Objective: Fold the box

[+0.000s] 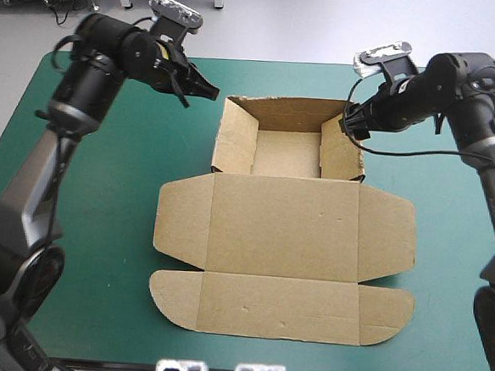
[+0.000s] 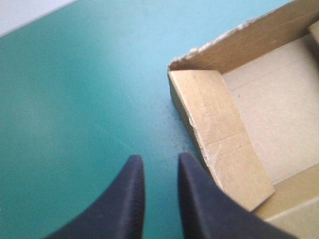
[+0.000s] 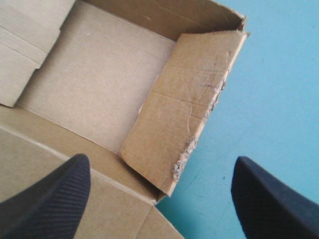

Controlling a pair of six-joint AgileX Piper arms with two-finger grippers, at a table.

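Box lid flat, walls up; L hand barely apart beside it, R hand wide apart.

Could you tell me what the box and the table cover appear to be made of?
The box: matte brown board, likely cardboard, with creases and a frayed, torn edge on its side wall. The teal-green cover: smooth, faintly sheened, perhaps rubber or vinyl; uncertain.
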